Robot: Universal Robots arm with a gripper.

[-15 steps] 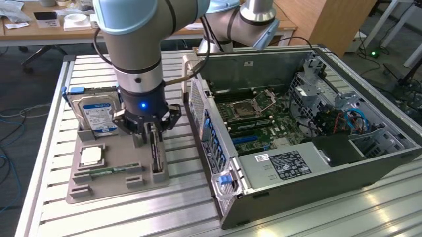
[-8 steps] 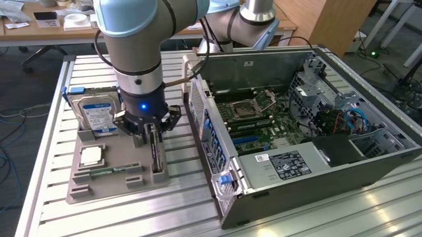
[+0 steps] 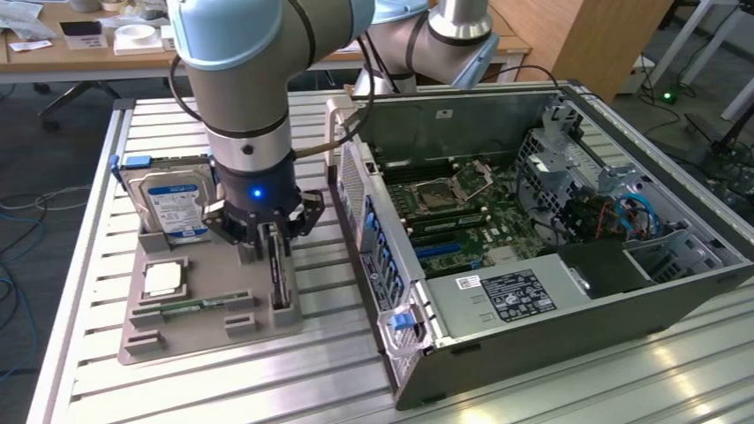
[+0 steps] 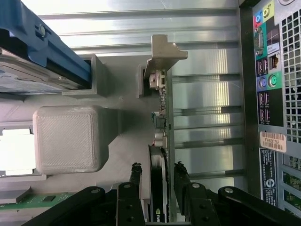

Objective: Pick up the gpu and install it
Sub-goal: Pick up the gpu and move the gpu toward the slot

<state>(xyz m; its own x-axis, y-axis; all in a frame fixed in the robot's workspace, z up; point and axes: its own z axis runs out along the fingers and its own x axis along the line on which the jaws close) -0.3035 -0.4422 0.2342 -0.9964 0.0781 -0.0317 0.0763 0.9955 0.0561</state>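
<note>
Black gripper [image 3: 275,254] hangs vertical, jaws straddling the upright gpu [image 3: 281,287].

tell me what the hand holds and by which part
Nothing firmly: the hand straddles the gpu's top edge, with gaps at both fingers.

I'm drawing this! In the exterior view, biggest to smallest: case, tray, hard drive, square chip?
1. case
2. tray
3. hard drive
4. chip
The arm hides part of the hard drive, yet it clearly looks bigger than the chip.
</note>
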